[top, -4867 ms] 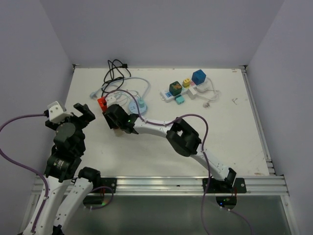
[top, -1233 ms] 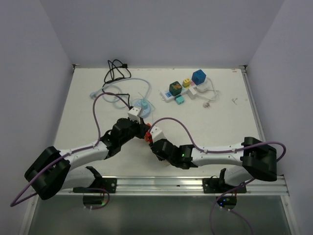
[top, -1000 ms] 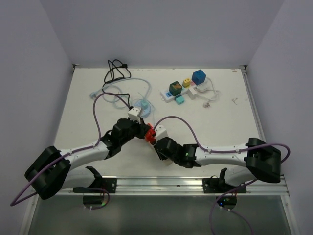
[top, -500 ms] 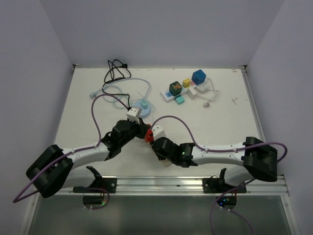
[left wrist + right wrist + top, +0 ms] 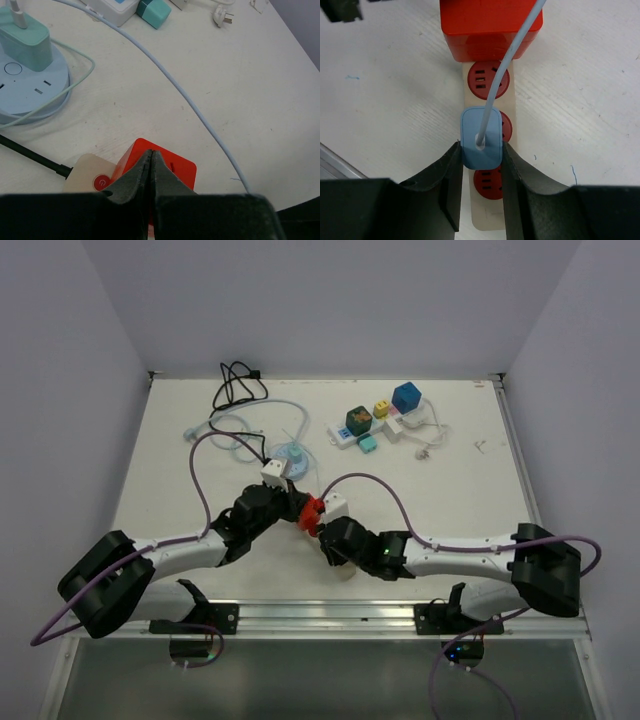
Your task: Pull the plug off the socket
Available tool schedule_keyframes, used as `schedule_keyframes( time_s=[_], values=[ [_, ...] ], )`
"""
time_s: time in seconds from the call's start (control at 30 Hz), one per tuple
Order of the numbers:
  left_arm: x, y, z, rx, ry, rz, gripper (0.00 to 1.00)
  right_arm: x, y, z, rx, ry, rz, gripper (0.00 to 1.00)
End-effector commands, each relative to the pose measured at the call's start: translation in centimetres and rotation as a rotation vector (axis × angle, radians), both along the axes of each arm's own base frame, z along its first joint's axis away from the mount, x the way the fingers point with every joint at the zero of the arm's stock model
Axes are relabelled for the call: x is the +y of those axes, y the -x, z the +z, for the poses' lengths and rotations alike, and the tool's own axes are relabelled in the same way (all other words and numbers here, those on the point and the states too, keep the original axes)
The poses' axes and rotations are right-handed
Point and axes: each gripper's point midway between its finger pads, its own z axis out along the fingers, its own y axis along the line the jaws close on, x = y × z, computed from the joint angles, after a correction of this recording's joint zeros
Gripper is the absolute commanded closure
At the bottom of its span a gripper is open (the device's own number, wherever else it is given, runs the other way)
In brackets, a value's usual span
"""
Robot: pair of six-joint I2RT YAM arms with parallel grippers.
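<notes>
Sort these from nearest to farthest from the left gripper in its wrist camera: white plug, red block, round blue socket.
1. Red block, right under the left gripper.
2. Round blue socket, upper left.
3. White plug, top right.

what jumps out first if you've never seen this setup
Both arms meet near the table's middle over a cream power strip with red sockets. The right gripper clamps a blue plug seated in the strip's middle socket, a pale cable rising from it. The left gripper, shut, rests its tips on a red block at the strip's end.
</notes>
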Motion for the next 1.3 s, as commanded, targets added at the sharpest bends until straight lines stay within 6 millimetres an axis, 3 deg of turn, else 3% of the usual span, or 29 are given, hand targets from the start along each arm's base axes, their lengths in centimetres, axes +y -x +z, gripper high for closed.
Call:
schedule_keyframes(
  time_s=[0.0,0.13,0.23,0.3,0.33,0.47,0.67,0.73,0.8,0.97,1.07,1.1,1.17,1.23,1.27],
  values=[
    [3.5,2.6,-6.9,0.179,-0.192,0.044,0.95,0.5,0.1,2.1,0.091,-0.203,0.004,1.0],
    [3.8,2.6,-7.1,0.18,-0.204,0.06,0.97,0.7,-0.1,2.3,0.081,-0.178,0.021,1.0],
    [3.8,2.5,-7.0,0.178,-0.204,0.063,0.97,0.3,-0.6,2.0,-0.001,-0.058,-0.007,1.0],
    [3.8,2.5,-7.1,0.179,-0.206,0.062,0.97,0.8,0.1,2.3,-0.044,0.023,0.011,1.0],
    [3.8,2.5,-7.1,0.178,-0.207,0.06,0.97,0.5,-0.3,1.6,-0.073,0.081,-0.018,1.0],
    [4.0,2.6,-7.5,0.188,-0.218,0.068,0.98,-0.3,-0.6,2.0,-0.139,0.183,-0.075,1.0],
    [4.7,3.0,-8.3,0.223,-0.21,0.114,0.98,0.8,0.2,2.7,0.031,-0.107,-0.036,1.0],
    [4.8,3.2,-8.4,0.222,-0.193,0.114,0.98,0.9,-0.9,3.6,0.071,-0.228,-0.054,1.0],
    [4.7,3.3,-8.4,0.217,-0.184,0.116,0.99,0.9,-0.1,3.8,0.133,-0.303,-0.004,1.0],
    [5.3,3.4,-9.0,0.231,-0.211,0.145,1.0,1.8,0.4,4.5,0.183,-0.353,0.05,1.0],
    [5.3,3.4,-9.0,0.228,-0.217,0.148,1.0,1.4,-0.4,4.3,0.139,-0.285,0.032,1.0],
    [5.4,3.3,-9.0,0.227,-0.221,0.152,1.0,0.4,-1.8,4.1,0.052,-0.215,-0.026,1.0],
    [5.3,3.4,-9.1,0.231,-0.227,0.15,1.0,0.6,-0.9,5.0,-0.038,-0.102,-0.009,1.0],
    [5.2,3.3,-9.1,0.229,-0.23,0.151,1.0,-0.4,-0.5,4.3,-0.132,0.086,-0.017,1.0],
    [5.2,3.3,-9.2,0.231,-0.235,0.152,1.0,0.4,-0.7,5.2,-0.149,0.096,-0.02,1.0]
  ],
)
